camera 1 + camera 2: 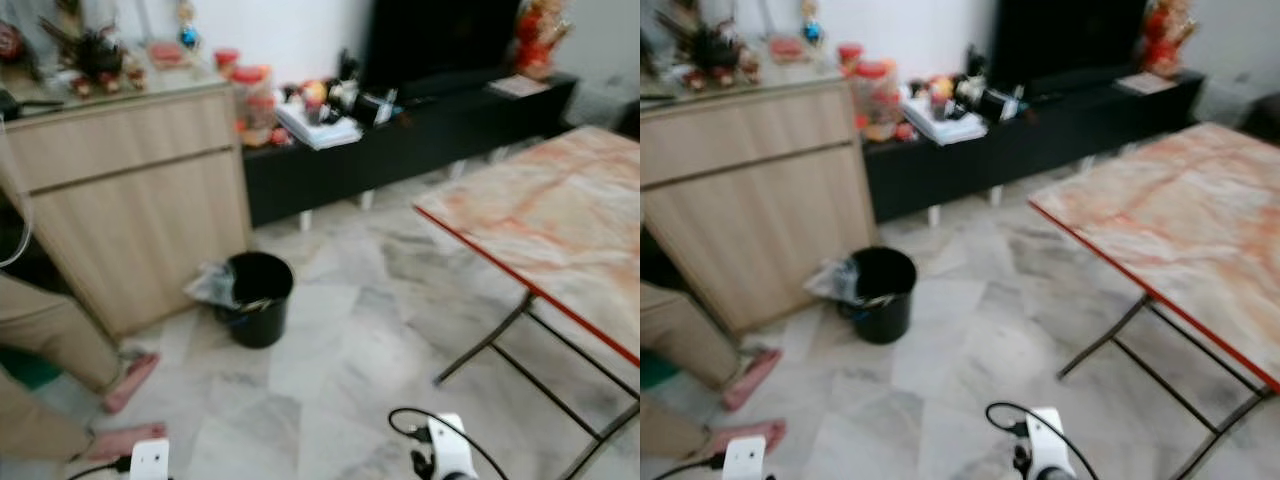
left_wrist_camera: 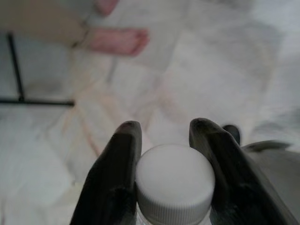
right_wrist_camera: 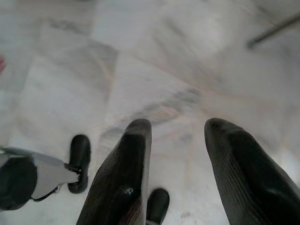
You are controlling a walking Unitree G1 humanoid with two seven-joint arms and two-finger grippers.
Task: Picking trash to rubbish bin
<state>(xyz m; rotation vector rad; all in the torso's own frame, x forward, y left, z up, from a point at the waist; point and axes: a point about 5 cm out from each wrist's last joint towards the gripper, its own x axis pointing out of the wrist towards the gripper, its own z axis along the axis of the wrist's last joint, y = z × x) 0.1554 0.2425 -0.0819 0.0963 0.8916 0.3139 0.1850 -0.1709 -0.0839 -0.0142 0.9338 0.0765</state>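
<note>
White bottle cap point(image 2: 174, 177) clamped in my left gripper point(image 2: 166, 140) — right gripper point(image 3: 180, 140) spread, holding nothing; black rubbish bin point(image 1: 259, 297) stands ahead beside wooden cabinet point(image 1: 130, 200).

Marble-topped folding table point(image 1: 560, 215) at right, wooden cabinet point(image 1: 130, 200) at left, person's bare feet point(image 1: 128, 380) beside it

A black rubbish bin point(image 1: 259, 296) is standing upright and open on the marble floor, left of centre, beside the wooden cabinet, crumpled plastic hanging at its left rim. A white-capped bottle point(image 2: 174, 183) is sitting clamped between the left gripper's point(image 2: 165, 140) fingers.
</note>
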